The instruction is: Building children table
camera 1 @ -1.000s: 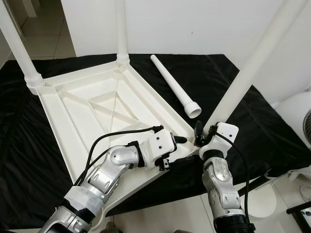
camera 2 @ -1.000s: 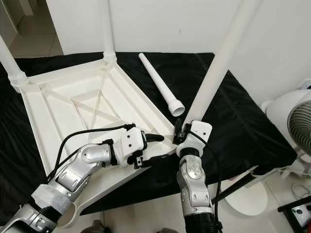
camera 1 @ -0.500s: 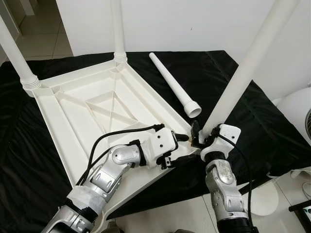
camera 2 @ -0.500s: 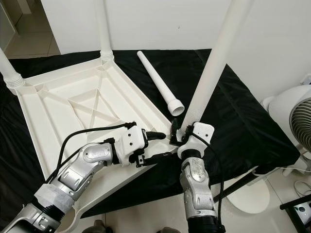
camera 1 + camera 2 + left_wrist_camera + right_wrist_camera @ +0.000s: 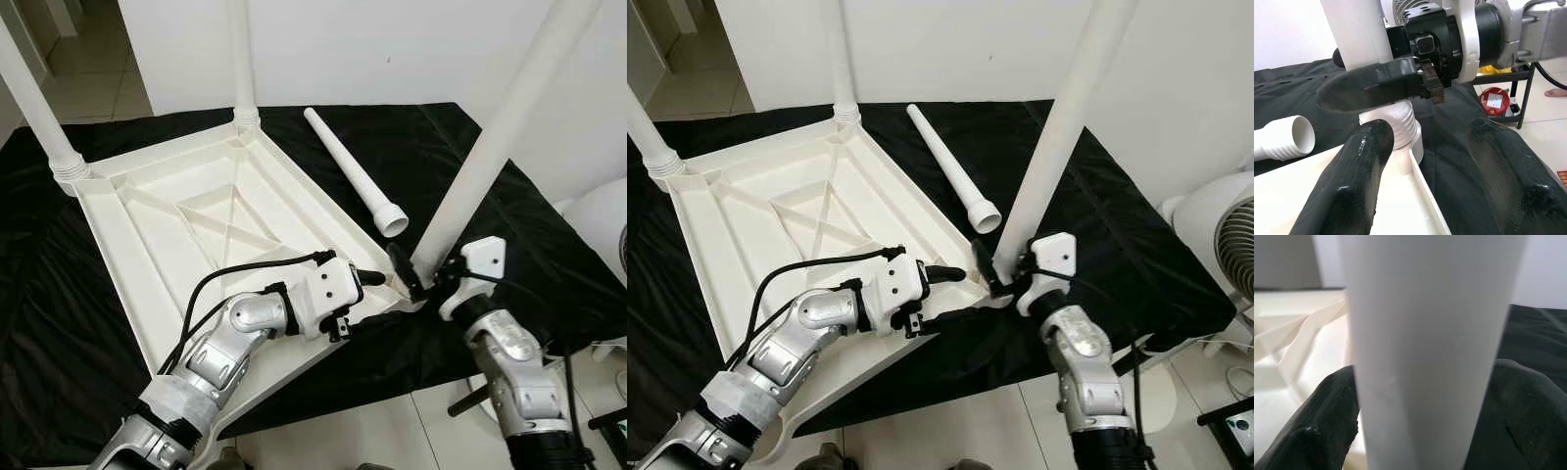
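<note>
Our right gripper [image 5: 416,277] is open low around the tall white plastic leg [image 5: 495,147] standing in the corner of the upturned white plastic tabletop [image 5: 176,225], which lies below our spread left gripper [image 5: 364,281] on the black cloth [image 5: 470,166].

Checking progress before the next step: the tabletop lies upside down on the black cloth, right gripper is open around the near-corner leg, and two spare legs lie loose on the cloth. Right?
Not quite: one spare leg lies loose on the cloth, as the left eye view shows. The tabletop is upside down, and the right gripper is open around the near-corner leg.
</note>
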`<state>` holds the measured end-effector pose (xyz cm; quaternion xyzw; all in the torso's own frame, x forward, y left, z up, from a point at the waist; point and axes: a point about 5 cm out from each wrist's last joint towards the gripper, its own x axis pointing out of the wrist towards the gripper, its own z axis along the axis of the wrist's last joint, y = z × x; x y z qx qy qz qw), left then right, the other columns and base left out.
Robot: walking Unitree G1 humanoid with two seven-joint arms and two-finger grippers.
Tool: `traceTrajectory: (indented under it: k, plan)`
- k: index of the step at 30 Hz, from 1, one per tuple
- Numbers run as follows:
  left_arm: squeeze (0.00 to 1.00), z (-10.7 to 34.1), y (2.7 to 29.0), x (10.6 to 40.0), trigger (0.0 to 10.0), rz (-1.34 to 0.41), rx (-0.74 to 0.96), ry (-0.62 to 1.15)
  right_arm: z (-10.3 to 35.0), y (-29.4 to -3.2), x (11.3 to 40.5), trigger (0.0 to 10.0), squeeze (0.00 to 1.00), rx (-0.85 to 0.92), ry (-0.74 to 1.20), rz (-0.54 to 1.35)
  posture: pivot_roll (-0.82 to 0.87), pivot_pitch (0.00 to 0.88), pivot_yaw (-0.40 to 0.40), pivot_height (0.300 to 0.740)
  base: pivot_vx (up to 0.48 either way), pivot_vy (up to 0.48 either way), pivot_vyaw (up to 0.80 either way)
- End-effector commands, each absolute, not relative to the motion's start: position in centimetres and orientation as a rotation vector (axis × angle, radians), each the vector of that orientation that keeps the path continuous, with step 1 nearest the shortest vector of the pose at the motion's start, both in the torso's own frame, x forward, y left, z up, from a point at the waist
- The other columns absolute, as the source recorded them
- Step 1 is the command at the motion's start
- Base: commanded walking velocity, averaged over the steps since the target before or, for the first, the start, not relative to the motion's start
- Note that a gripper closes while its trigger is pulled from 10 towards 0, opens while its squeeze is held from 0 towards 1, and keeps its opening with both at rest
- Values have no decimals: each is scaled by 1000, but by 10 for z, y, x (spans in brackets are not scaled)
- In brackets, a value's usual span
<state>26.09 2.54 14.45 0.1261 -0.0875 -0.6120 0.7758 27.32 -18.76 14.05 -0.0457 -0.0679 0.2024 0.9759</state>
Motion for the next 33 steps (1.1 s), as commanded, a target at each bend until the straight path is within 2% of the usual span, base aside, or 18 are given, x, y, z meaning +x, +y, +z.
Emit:
traceTrajectory:
  k: [1, 2, 3, 5, 6, 7, 8, 9, 20, 21, 23, 28, 30, 33]
  plan:
    - [0, 146, 23, 262, 10000, -1346, 298, -191, 136, -188, 274, 10000, 0, -89, -106, 443, -12, 0, 3, 740, 0, 0, 0]
    - [0, 146, 23, 262, 10000, -1346, 298, -190, 136, -189, 274, 10000, 0, -103, -95, 466, -12, 0, 3, 740, 0, 0, 0]
    - [0, 146, 23, 262, 10000, -1347, 296, -191, 135, -190, 275, 7255, 0, -117, -84, 491, -14, 0, 5, 740, 0, 0, 0]
    - [0, 147, 22, 261, 10000, -1349, 296, -194, 135, -192, 276, 6275, 0, -146, -69, 519, -15, 0, 6, 740, 0, 0, 0]
    - [0, 147, 22, 261, 10000, -1349, 296, -194, 135, -192, 276, 6275, 0, -146, -69, 519, -15, 0, 6, 740, 0, 0, 0]
    - [0, 147, 21, 261, 10000, -1351, 296, -195, 134, -194, 277, 3647, 0, -159, -64, 528, -15, 0, 6, 740, 0, 0, 0]
    - [0, 147, 21, 261, 10000, -1353, 296, -196, 134, -195, 278, 2392, 0, -168, -58, 535, -14, 0, 5, 740, 0, 0, 0]
    - [0, 147, 21, 261, 10000, -1353, 295, -196, 134, -196, 278, 0, 0, -179, -54, 544, -15, 0, 6, 740, 0, 0, 0]
    - [0, 148, 19, 259, 10000, -1361, 289, -199, 126, -197, 275, 0, 0, -164, -22, 549, -18, 0, 4, 740, 0, 0, 0]
    - [0, 147, 19, 259, 10000, -1362, 288, -199, 125, -195, 274, 9686, 0, -153, -20, 534, -19, 0, 5, 740, 0, 0, 0]
    - [0, 147, 18, 258, 10000, -1363, 287, -198, 123, -194, 272, 10000, 0, -122, -17, 506, -19, 0, 5, 740, 0, 0, 0]
    - [0, 147, 18, 258, 10000, -1365, 287, -198, 119, -191, 271, 10000, 0, -92, -5, 458, -21, 0, 5, 740, 0, 0, 0]
    - [0, 147, 18, 257, 10000, -1367, 283, -196, 113, -187, 272, 10000, 0, -69, 22, 320, -17, 0, -6, 740, 0, 0, 0]
    - [0, 146, 18, 256, 10000, -1366, 282, -195, 111, -184, 272, 10000, 0, -66, 26, 264, -12, 0, -12, 740, 0, 0, 0]
